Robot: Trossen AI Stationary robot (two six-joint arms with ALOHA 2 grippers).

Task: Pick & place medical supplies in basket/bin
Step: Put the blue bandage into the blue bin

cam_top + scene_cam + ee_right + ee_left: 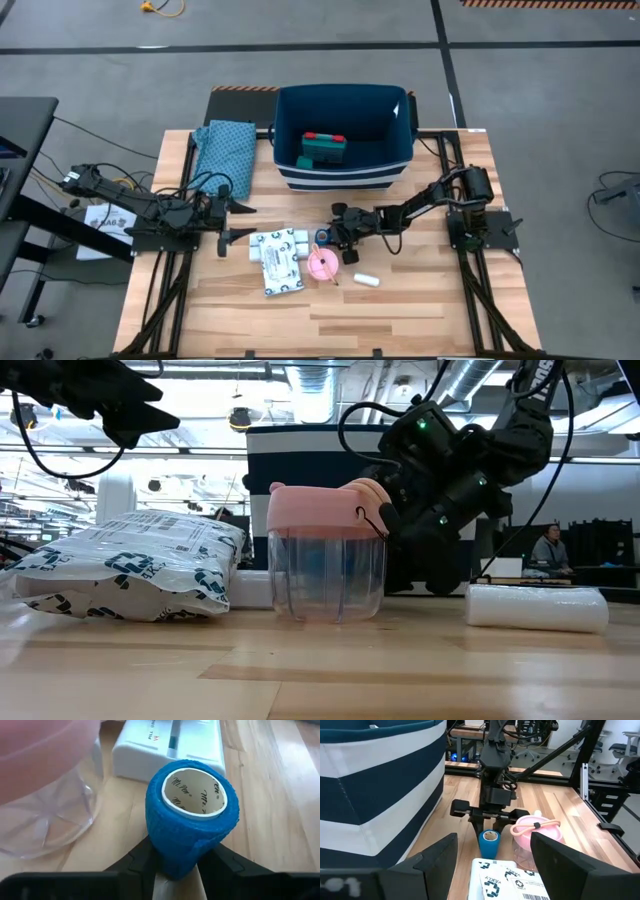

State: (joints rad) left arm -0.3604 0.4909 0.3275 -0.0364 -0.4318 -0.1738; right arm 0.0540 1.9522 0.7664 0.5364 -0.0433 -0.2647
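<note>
Blue crepe bandage roll [192,820], cardboard core, pinched between right gripper [175,865] fingers

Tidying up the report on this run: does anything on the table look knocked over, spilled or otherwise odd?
Nothing stands out. The blue roll stands upright between the right gripper fingers, the pink-lidded cup is upright, the white tube lies flat on the table, and the teal-and-red box sits in the navy bin.

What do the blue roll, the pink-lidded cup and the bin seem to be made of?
Blue roll: crinkly, matte wrap, likely elastic bandage, on a white printed cardboard-looking core.
Cup: clear, glossy walls, probably plastic, with a matte pink lid.
Bin: navy with white stripes, seemingly fabric.
</note>
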